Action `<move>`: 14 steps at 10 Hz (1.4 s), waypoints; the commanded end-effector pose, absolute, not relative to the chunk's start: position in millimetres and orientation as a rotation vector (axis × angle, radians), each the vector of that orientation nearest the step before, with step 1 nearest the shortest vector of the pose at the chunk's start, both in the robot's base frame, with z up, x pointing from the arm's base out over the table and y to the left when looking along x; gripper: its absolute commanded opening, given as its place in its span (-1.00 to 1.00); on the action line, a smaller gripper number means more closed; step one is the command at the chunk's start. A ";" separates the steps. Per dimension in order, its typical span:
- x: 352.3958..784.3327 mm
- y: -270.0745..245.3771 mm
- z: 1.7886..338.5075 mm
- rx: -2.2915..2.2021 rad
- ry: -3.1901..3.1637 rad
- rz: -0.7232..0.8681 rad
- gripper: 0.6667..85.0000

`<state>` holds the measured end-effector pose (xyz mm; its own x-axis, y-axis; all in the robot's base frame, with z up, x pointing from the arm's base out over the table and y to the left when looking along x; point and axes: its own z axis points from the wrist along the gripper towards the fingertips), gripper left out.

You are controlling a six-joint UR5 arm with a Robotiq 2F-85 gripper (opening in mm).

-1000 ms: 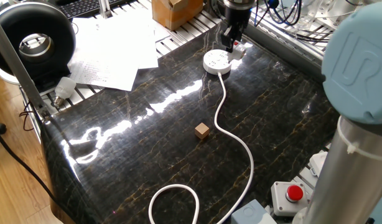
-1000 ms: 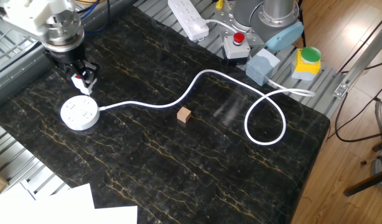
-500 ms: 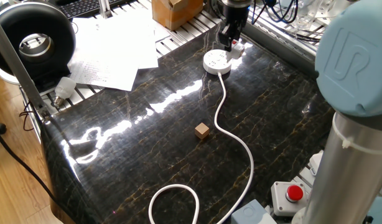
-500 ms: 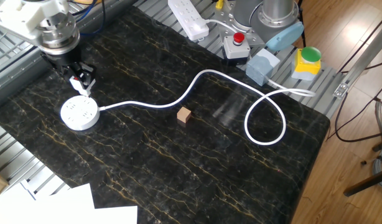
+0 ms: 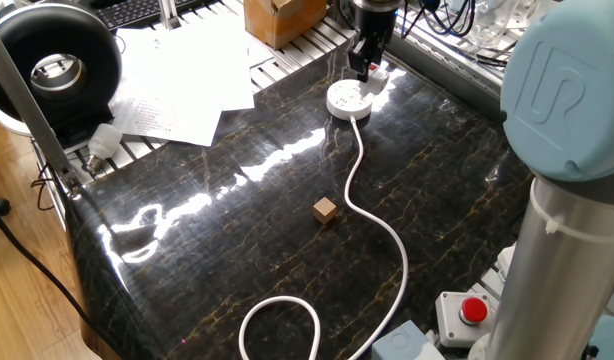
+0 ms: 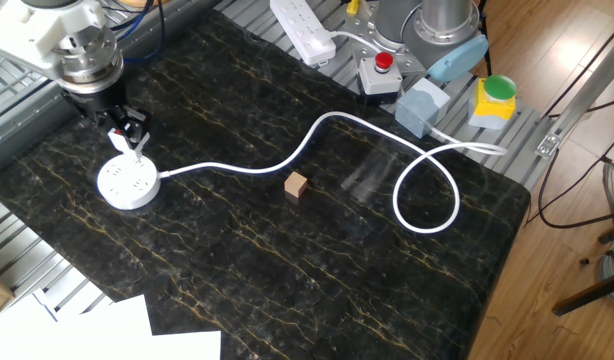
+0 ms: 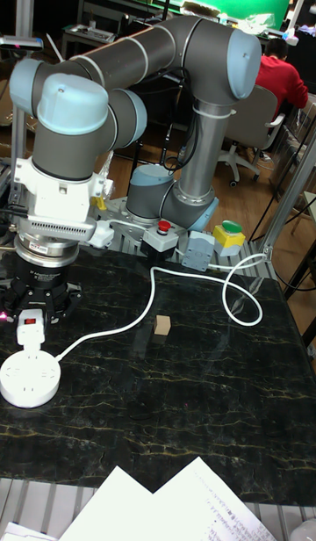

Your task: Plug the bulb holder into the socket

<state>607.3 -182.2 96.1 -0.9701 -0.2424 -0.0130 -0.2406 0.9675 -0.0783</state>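
Holding bulb holder over socket

Gripping item: bulb holder (image 7: 29,328), white, red patch facing the tall fixed view, clamped between the fingers of the gripper (image 6: 120,128) and raised off the table (image 6: 287,260); position just above and beside the rim of the socket, not seated.
Socket (image 6: 128,184): round white puck, flat on the dark marble top near its far corner; holes upward.
Cord (image 6: 317,135): white, running from the socket across the table in an S-curve, ending in a loop near the edge.
Wooden cube (image 6: 296,184): brown, beside the cord at mid-table, well apart from the socket.
Power strip (image 6: 302,27): white, long, off the marble by the arm's base.
Papers (image 5: 177,75): loose sheets beyond the table edge.
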 end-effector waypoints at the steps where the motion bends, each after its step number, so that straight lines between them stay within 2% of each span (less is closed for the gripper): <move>1: 610.1 -181.9 94.4 -0.370 3.080 -0.104 -0.99; 14: 606.4 -182.8 91.3 -0.354 3.071 -0.077 -0.99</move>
